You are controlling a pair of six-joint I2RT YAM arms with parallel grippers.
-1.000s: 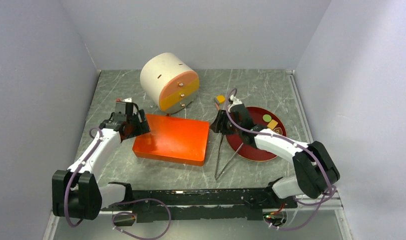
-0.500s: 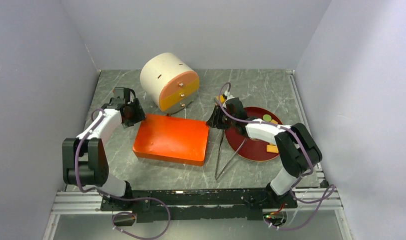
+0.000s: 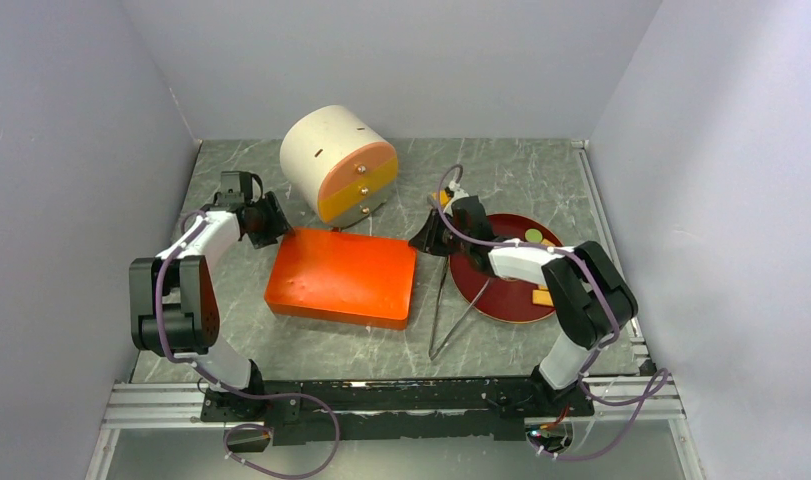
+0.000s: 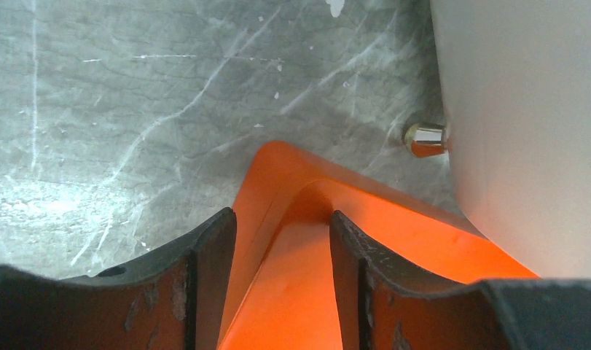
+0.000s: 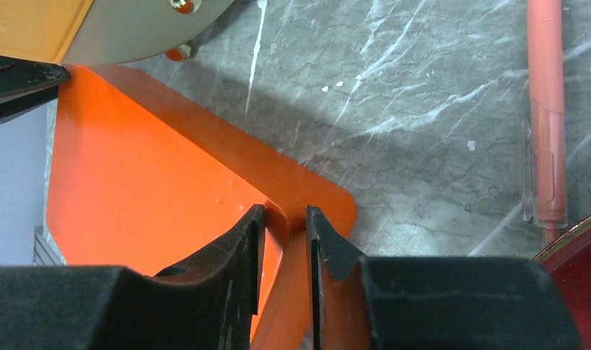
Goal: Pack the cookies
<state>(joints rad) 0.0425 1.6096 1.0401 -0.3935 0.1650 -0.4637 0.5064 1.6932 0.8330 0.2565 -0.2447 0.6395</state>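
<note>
Cookies lie on the dark red plate (image 3: 501, 308): a green round one (image 3: 533, 236) and an orange square (image 3: 544, 296). Another orange piece (image 3: 442, 197) sits on the table behind the right arm. An orange rectangular box (image 3: 343, 278) lies flat mid-table. My left gripper (image 3: 274, 222) (image 4: 281, 219) straddles its far-left corner (image 4: 394, 233), jaws still apart. My right gripper (image 3: 428, 240) (image 5: 285, 211) is pinched on the rim of the far-right corner (image 5: 146, 182).
A cream round chest with orange and yellow drawer fronts (image 3: 331, 160) (image 4: 525, 109) (image 5: 132, 22) stands just behind the box, close to the left gripper. Thin tongs (image 3: 443, 310) (image 5: 547, 109) lie between box and plate. Grey walls enclose the table.
Both arms have swung back, settling at the box's far corners. Both pairs of jaws have narrowed, the right one down onto the rim.
</note>
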